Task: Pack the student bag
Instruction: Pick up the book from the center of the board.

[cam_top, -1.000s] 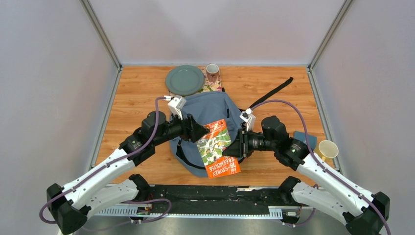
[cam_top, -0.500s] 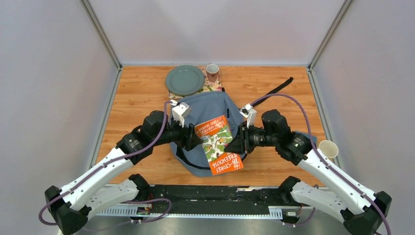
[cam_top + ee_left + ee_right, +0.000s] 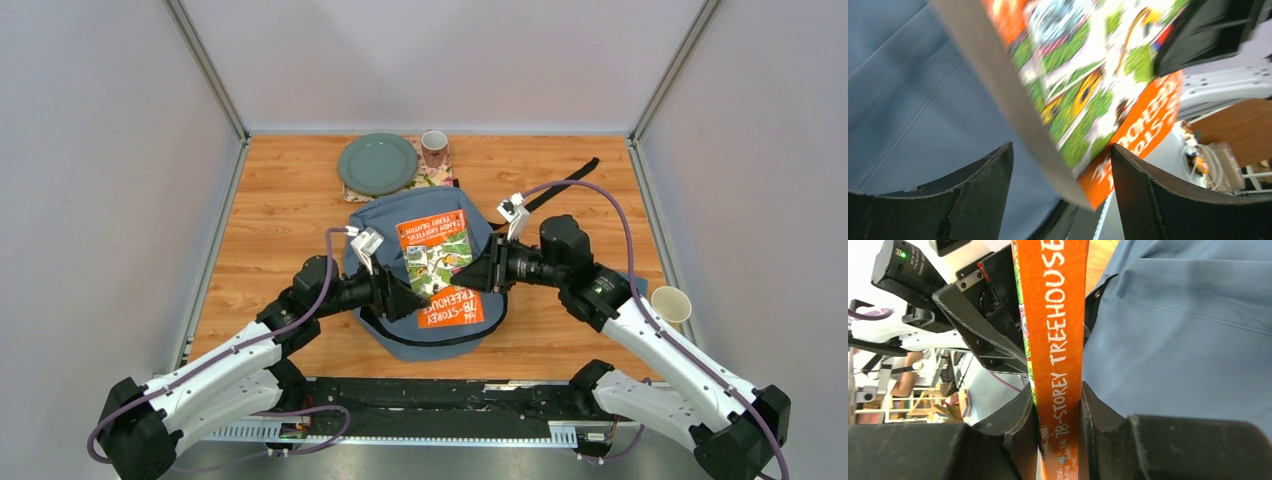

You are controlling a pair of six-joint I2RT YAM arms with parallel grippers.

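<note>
I had my right gripper (image 3: 1058, 390) clamped on the spine of the orange paperback book (image 3: 437, 262) above the soft grey-blue backpack (image 3: 470, 215). My left gripper (image 3: 1060, 150) gaped wide, gripping nothing.

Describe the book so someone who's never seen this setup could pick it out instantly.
On the wooden table sits a grey-blue student bag. Held over it by the right gripper is a paperback book. It is the only bright orange item, with green cartoon art and "78-Storey Treehouse" lettering.
</note>
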